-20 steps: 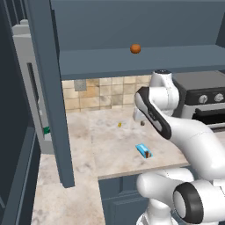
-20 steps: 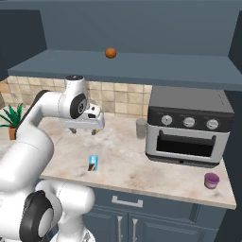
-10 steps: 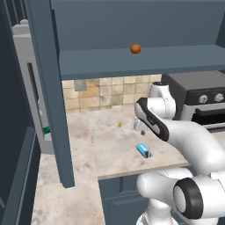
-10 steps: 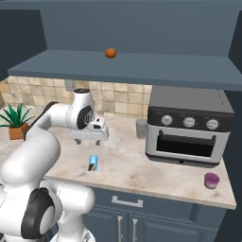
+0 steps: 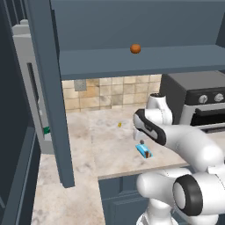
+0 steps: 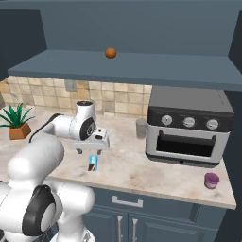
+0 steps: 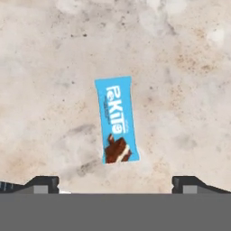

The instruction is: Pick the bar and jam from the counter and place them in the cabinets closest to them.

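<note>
The bar (image 7: 116,119) lies flat on the beige counter (image 7: 180,67), a bright-blue wrapper with a brown end pointing toward my hand. My gripper (image 7: 115,182) hangs straight above it, open wide, with a dark tip on either side and nothing between them. From the right base view the gripper (image 6: 93,151) hovers just over the bar (image 6: 93,163) near the counter's front edge. The bar (image 5: 144,150) also peeks out beside my forearm in the left base view. The jam (image 6: 211,180), a small magenta jar, stands far right on the counter, in front of the oven.
A toaster oven (image 6: 189,127) stands on the counter to the right, with a grey cup (image 6: 141,127) beside it. An orange ball (image 6: 110,53) rests on the open cabinet shelf (image 6: 142,66) above. A potted plant (image 6: 16,120) sits far left. An open cabinet door (image 5: 48,88) juts out at left.
The hand has dropped from above the counter down close over the bar. The jaws stayed open and the bar has not moved.
</note>
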### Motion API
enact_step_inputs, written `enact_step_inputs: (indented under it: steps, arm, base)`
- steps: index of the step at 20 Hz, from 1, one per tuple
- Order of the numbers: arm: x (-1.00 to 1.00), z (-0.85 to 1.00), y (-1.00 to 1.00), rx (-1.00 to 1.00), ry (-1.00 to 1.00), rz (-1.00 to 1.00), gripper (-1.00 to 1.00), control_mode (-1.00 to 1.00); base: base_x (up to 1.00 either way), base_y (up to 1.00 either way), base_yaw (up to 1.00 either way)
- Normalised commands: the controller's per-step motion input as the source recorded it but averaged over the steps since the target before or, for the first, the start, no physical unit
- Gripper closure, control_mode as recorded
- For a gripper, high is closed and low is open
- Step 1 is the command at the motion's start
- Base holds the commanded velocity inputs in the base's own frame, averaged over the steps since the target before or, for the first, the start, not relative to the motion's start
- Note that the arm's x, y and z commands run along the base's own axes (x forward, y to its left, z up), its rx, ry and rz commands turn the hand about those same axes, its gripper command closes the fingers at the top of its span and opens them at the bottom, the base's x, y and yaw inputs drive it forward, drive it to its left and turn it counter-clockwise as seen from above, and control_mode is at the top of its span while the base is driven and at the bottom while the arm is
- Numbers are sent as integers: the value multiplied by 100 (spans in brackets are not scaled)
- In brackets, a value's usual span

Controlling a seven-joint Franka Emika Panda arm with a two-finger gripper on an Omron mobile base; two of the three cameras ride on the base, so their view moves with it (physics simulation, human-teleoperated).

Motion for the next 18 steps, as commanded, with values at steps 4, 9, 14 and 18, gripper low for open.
enact_step_inputs:
  steps: [4, 9, 14, 18]
  arm:
    - [5, -44, 0, 0, 0, 2, -100, -100]
    - [13, -39, 0, 0, 0, 1, -100, -100]
    - [19, -35, 0, 0, 0, 0, -100, -100]
    - [23, -29, 0, 0, -1, 0, -100, -100]
  base:
    - [0, 0, 0]
    - [0, 0, 0]
    - [0, 0, 0]
    - [0, 0, 0]
